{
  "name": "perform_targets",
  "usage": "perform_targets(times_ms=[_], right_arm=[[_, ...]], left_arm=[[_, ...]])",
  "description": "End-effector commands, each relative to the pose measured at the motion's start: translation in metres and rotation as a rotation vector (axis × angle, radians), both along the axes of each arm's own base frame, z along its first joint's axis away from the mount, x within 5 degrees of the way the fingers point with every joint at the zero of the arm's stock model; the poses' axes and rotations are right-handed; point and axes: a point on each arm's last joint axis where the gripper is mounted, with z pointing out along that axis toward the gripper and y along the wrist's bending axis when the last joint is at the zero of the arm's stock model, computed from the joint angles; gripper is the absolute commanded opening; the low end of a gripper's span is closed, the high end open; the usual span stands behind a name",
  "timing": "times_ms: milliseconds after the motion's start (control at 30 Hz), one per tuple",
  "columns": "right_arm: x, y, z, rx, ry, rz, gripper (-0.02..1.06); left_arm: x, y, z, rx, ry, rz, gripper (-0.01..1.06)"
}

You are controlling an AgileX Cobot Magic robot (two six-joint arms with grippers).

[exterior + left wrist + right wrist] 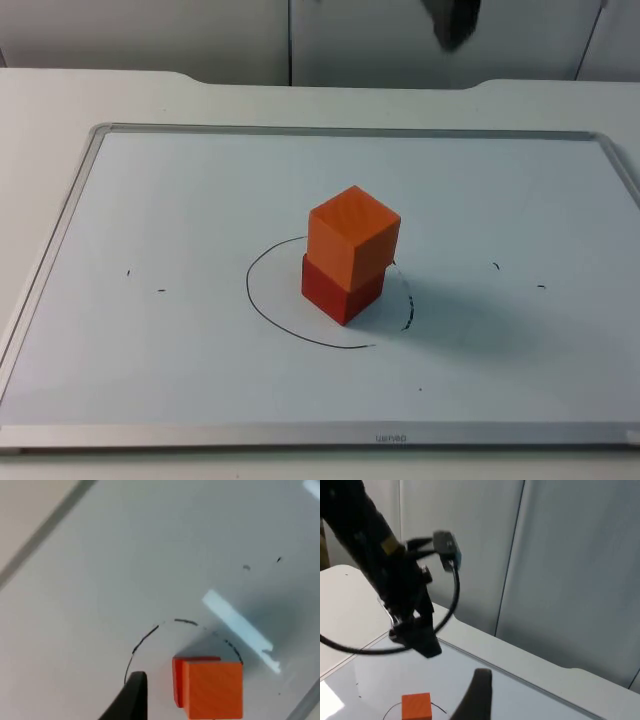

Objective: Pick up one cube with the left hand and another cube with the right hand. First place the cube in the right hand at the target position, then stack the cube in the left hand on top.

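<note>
White board (180,200): orange cube (353,233) atop red cube (340,291), inside drawn circle (262,308).

Bright, even light; the stacked cubes (350,265) cast a soft shadow rightward, glare streaks the whiteboard (240,630).

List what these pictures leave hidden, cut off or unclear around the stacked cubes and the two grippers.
- Red cube: top face covered by the orange cube in the top view.
- Drawn circle: its far arc behind the stack.
- Orange cube, left wrist view: cut by the picture's edge.
- Left gripper, right wrist view: blurred, fingers unreadable.
- Whiteboard lettering on the near frame: too small.
</note>
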Motion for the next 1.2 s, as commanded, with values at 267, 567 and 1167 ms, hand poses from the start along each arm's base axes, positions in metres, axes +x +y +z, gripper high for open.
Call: perform_targets(times_ms=[267, 567, 1167], right_arm=[[-0.001, 0.003, -0.001, -0.02, -0.012, 0.04, 0.81], [-0.004, 0.004, -0.006, -0.025, 0.008, 0.07, 0.81], [-0.019, 0.004, -0.095, 0.013, 0.091, 0.145, 0.81]], left_arm=[[-0.125, 0.065, 0.148, -0.216, -0.285, -0.213, 1.05], [-0.178, 0.113, 0.132, -0.227, -0.303, -0.233, 1.05], [-0.276, 0.236, 0.024, -0.383, -0.429, 0.003, 1.05]])
